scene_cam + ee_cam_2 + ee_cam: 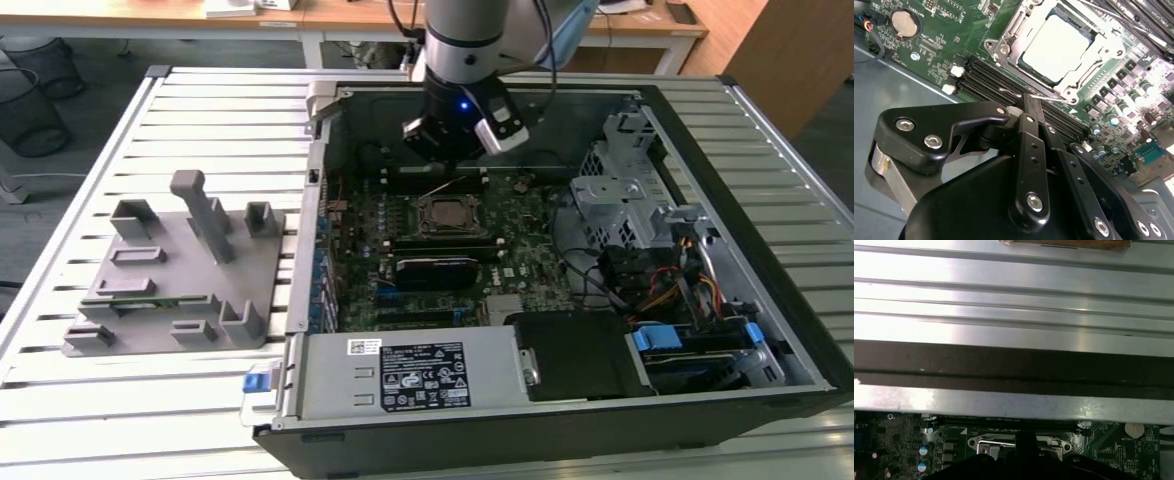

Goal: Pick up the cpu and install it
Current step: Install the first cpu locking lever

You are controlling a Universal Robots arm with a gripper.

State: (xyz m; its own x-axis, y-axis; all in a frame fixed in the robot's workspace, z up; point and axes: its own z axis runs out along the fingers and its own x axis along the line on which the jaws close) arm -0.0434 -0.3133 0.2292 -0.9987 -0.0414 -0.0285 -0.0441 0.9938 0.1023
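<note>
The cpu (1056, 47), a pale silver square, lies flat inside the dark metal-framed socket (1004, 47) on the green motherboard (939, 30). In the exterior view the socket (446, 216) sits mid-board inside the open computer case. My gripper (462, 158) hangs just above the board on the socket's far side. The second wrist view shows the gripper (1029, 99) with its black fingers (1030, 117) pressed together and nothing between them, the tips apart from the cpu and close to the socket's thin wire lever (1054, 99). The socket frame (984, 444) also appears in the first wrist view.
A grey fixture (174, 270) with upright posts stands on the slatted table (200, 100) at the exterior view's left, a green memory strip (127, 290) on it. Memory slots (979, 80), a drive cage (627, 200), cables and the power supply (407, 372) crowd the case.
</note>
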